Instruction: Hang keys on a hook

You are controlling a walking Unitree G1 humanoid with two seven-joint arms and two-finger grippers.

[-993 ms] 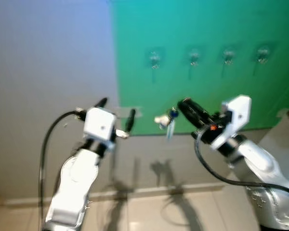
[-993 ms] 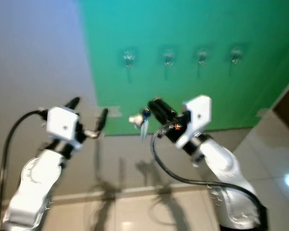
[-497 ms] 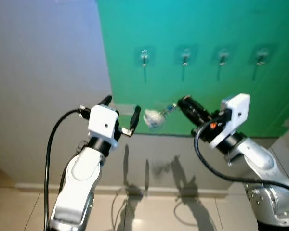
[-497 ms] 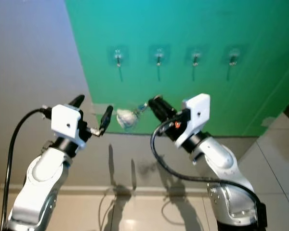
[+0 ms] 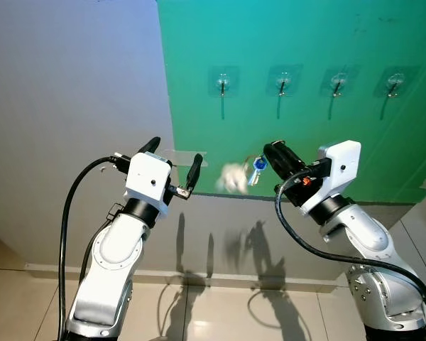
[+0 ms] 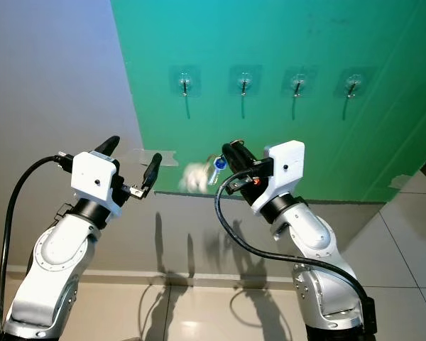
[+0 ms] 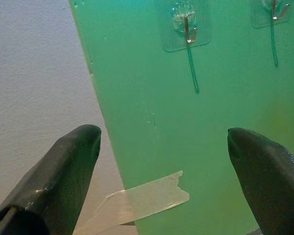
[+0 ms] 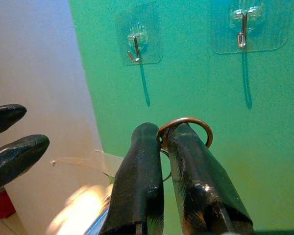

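A green panel (image 5: 305, 142) on the wall carries a row of clear stick-on hooks (image 5: 223, 82), (image 5: 283, 82). My right gripper (image 5: 271, 150) is raised below them and is shut on a metal key ring (image 8: 188, 119). From the ring hang a blue key (image 5: 258, 165) and a blurred white fluffy tag (image 5: 232, 177). In the right wrist view, two of the hooks (image 8: 135, 46), (image 8: 242, 32) lie ahead of the fingertips, some way off. My left gripper (image 5: 175, 151) is open at the panel's left edge and holds nothing.
A strip of clear tape (image 5: 188, 158) fixes the panel's lower left edge to the grey wall (image 5: 71, 106). Two more hooks (image 5: 336, 82), (image 5: 392, 82) sit further right. Tiled floor (image 5: 213, 312) lies below, and black cables loop from both arms.
The camera has shifted, so the panel sits differently in view. The keys and white tag still hang just left of my right gripper, which keeps its hold. My left gripper stays open.
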